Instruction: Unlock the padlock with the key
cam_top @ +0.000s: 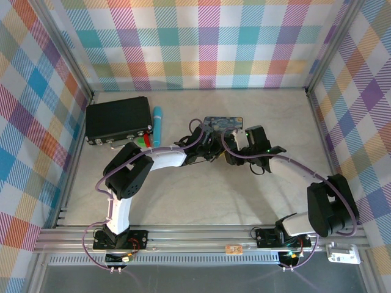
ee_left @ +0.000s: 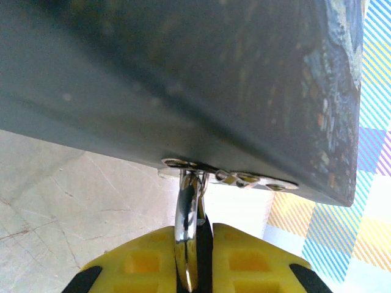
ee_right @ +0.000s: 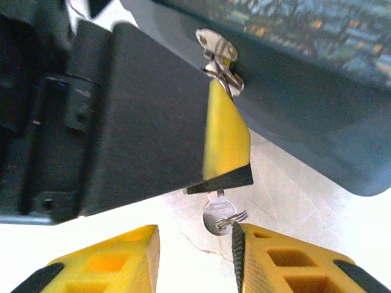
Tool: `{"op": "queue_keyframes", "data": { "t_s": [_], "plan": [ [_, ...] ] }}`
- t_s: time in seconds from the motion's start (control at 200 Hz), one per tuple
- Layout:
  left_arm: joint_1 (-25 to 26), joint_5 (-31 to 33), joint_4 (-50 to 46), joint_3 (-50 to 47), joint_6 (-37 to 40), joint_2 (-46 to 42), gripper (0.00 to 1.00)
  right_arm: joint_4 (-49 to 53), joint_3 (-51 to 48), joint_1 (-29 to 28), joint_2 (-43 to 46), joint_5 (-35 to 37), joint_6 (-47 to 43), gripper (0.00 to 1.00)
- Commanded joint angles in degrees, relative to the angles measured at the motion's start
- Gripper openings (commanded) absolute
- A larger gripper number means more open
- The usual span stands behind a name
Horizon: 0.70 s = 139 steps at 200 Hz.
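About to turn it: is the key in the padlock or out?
Apparently in: the key pokes out below the left fingers clamped on the padlock; where they meet is hidden.

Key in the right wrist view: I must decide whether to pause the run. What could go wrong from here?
1. The key lies off-centre, near one finger of the open right gripper; closing could knock it askew instead of gripping it.
2. The left gripper pinches the padlock by its body; turning the key might twist it loose or tug the box.
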<state>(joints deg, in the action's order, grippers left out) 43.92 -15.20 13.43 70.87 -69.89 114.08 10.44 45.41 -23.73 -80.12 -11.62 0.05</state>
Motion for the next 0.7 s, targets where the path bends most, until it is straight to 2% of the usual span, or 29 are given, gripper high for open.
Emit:
{"op": "queue_keyframes", "data": {
  "t_s": [0.0,0.32,0.565,0.69],
  "plan": [
    [-0.57,-1.91,-0.65,2.67,-0.69,-1.89,0.0,-0.29,0.86,-0.36,-0.56,-1.07,-1.49,0.4],
    [-0.53,-2.93,-0.15,2.0,-1.27,-3.14,0.0,0.43,4.84,-0.36,-5.01,-0.31,-4.61,0.41],
    [-0.64,-3.42,0.4,0.27,-1.72,-4.61,0.0,0.25,7.2,-0.36,-7.31,-0.49,-4.98,0.27],
    [-0.82,-3.68,0.81,-0.22,-2.06,-5.42,0.0,0.93,7.0,-0.36,-7.35,-1.0,-5.23,0.28]
  ]
}}
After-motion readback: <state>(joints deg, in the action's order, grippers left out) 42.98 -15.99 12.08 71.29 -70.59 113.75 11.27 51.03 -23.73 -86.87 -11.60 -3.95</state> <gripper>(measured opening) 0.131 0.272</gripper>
